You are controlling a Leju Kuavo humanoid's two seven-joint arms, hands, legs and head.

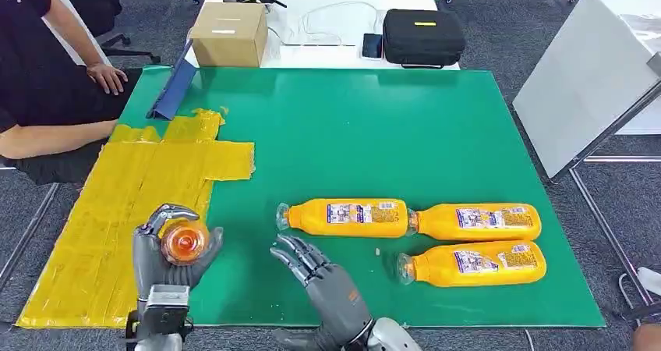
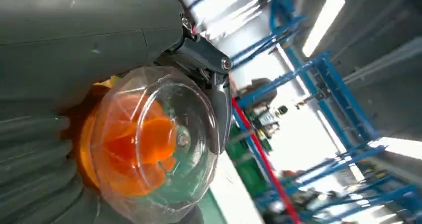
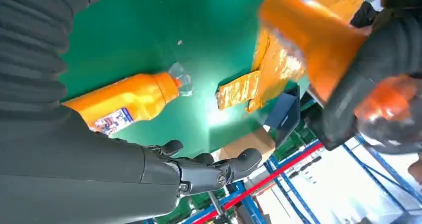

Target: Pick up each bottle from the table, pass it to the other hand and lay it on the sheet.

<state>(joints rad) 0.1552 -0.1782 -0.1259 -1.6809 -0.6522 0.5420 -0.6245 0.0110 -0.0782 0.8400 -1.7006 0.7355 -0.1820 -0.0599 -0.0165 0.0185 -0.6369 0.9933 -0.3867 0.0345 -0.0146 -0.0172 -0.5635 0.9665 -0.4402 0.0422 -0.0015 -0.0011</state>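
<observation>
My left hand grips an orange bottle upright above the near part of the yellow sheet; its clear cap end faces the head camera. Up close, that cap end sits between my left hand's thumb and fingers. My right hand is open just right of it, fingers spread and holding nothing. From the right wrist, my right hand shows with the held bottle beyond it. Three more orange bottles lie on the green mat: one, another and a third.
A person sits at the far left with a hand on their leg. A blue folder lies at the sheet's far end. Behind the green mat stand a cardboard box and a black case. A white board leans at the right.
</observation>
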